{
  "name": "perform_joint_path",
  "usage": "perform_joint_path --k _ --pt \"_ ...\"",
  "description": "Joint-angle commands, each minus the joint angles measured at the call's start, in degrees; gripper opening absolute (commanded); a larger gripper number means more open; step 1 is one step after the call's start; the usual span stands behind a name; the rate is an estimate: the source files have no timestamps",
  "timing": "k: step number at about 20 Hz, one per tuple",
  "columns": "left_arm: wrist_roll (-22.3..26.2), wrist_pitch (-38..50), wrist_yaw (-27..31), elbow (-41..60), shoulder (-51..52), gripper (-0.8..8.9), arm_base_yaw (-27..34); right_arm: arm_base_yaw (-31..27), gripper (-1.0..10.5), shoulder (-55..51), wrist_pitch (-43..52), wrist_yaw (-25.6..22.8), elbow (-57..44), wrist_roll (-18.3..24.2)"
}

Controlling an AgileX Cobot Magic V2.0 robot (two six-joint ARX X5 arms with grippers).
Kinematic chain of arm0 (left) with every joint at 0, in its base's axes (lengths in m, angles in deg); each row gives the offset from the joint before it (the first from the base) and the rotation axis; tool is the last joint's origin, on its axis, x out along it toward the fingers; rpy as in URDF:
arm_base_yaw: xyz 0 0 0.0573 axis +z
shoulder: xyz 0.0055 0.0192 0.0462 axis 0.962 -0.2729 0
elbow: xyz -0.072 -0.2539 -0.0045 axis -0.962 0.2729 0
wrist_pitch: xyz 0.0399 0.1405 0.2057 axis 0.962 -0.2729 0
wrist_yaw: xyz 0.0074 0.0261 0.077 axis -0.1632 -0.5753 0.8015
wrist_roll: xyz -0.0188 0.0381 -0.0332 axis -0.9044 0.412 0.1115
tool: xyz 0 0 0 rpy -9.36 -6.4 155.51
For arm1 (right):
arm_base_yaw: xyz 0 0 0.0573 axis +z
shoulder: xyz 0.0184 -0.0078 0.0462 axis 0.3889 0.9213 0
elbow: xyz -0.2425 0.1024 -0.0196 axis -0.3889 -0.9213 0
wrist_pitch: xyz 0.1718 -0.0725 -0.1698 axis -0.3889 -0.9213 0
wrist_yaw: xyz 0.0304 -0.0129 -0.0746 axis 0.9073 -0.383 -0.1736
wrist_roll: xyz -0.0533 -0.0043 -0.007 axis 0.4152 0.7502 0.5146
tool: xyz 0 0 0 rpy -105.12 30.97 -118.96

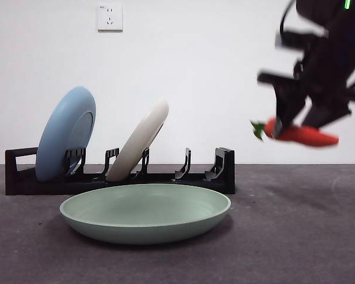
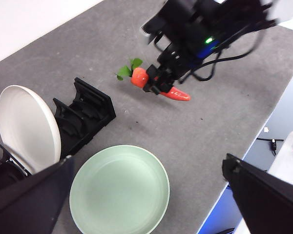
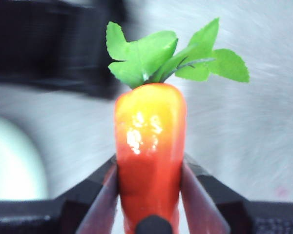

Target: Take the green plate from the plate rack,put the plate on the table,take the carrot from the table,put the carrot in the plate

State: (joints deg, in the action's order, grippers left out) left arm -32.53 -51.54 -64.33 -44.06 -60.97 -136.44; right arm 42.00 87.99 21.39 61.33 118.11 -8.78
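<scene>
The green plate [image 1: 145,213] lies flat on the table [image 1: 296,236] in front of the plate rack [image 1: 118,174]; it also shows in the left wrist view [image 2: 119,192]. My right gripper [image 1: 296,127] is shut on the carrot [image 1: 302,135] and holds it level in the air, to the right of the plate and apart from it. The carrot [image 3: 149,146] fills the right wrist view, leaves pointing away, and shows in the left wrist view [image 2: 158,85]. My left gripper [image 2: 146,195] is open and empty, high above the plate.
A light blue plate [image 1: 65,133] and a cream-white plate [image 1: 139,139] stand in the rack's slots. The rack's right slots are empty. The table's edge [image 2: 254,141] runs near the right arm [image 2: 205,29]. A wall socket [image 1: 110,17] is behind.
</scene>
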Motion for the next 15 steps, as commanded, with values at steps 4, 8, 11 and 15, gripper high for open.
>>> perform_joint_path --k 4,8,11,15 --pt "-0.15 -0.15 0.50 0.28 0.00 5.31 0.02 18.38 -0.2 -3.65 3.04 0.00 0.02 -5.44" --pt "-0.17 -0.17 0.46 0.28 0.00 5.31 0.02 25.66 -0.2 5.75 13.66 -1.42 0.02 -7.34" --pt "-0.20 -0.15 0.48 0.28 -0.02 5.31 0.02 26.91 -0.2 12.74 18.05 -1.73 0.02 -7.48" --pt "-0.20 -0.11 0.50 0.28 -0.02 5.31 0.02 27.85 -0.2 19.80 21.73 -1.75 0.04 -7.48"
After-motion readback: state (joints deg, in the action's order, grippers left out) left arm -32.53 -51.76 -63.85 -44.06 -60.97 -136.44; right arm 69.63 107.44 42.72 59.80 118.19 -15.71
